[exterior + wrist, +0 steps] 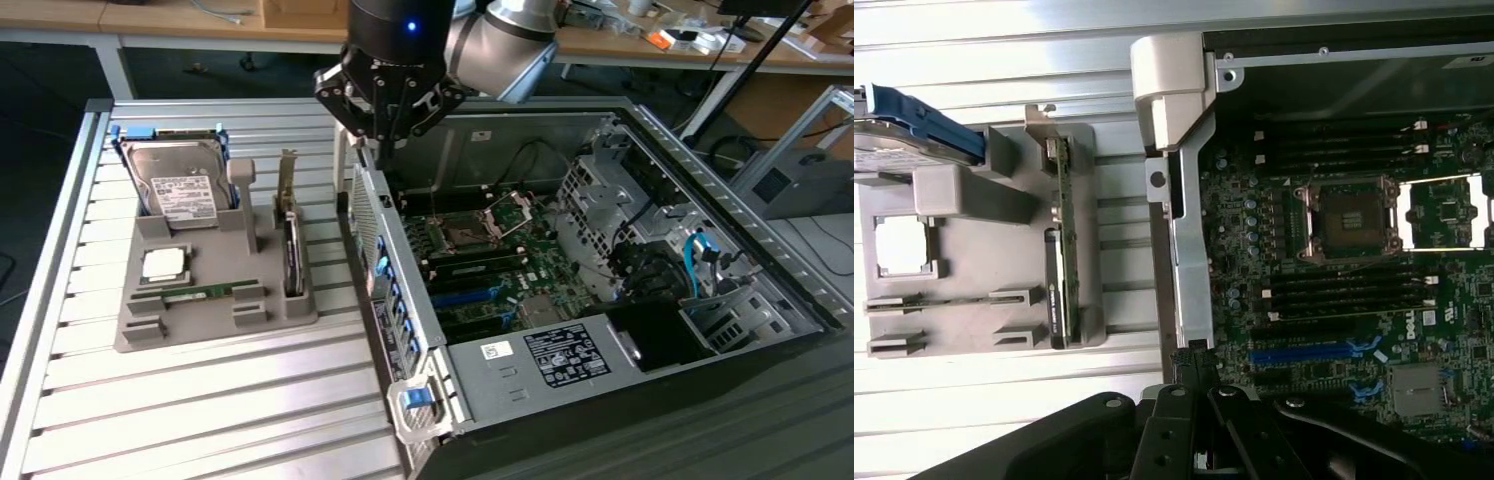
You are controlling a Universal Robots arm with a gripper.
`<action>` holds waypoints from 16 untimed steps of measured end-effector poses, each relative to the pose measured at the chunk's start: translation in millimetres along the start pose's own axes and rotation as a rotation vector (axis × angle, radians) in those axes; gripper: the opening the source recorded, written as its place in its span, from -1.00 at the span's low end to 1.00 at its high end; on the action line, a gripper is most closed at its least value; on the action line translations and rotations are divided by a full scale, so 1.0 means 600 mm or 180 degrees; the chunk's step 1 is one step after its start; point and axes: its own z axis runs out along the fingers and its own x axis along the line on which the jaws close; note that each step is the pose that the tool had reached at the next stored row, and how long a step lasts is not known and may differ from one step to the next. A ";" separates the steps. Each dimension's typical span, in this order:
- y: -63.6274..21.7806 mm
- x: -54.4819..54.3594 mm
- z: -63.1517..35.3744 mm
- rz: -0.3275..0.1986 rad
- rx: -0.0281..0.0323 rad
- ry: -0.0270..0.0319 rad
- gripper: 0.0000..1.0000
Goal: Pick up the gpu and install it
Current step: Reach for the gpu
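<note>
Black gripper [378, 148], jaws shut and empty, hovers over the case [398, 262] wall; the gpu [290, 240] stands unpicked in its tray [200, 322], needing opened jaws.

1. We see the black robot gripper [379, 150] at the upper centre of the frame, its fingers pressed together and pointing down, just above the far end of the left wall of the open grey metal computer case [400, 300].
2. Left of centre, the thin dark gpu [292, 250] with its silvery bracket stands on edge in the grey plastic tray [214, 325].
3. In the same tray we see a boxy silver hard drive [183, 190] standing upright and a small green memory stick [211, 292] standing on edge.
4. The green motherboard [494, 270] lies inside the case.
</note>
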 end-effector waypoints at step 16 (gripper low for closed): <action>-0.001 0.012 0.000 0.0000 0.0000 0.0000 -0.79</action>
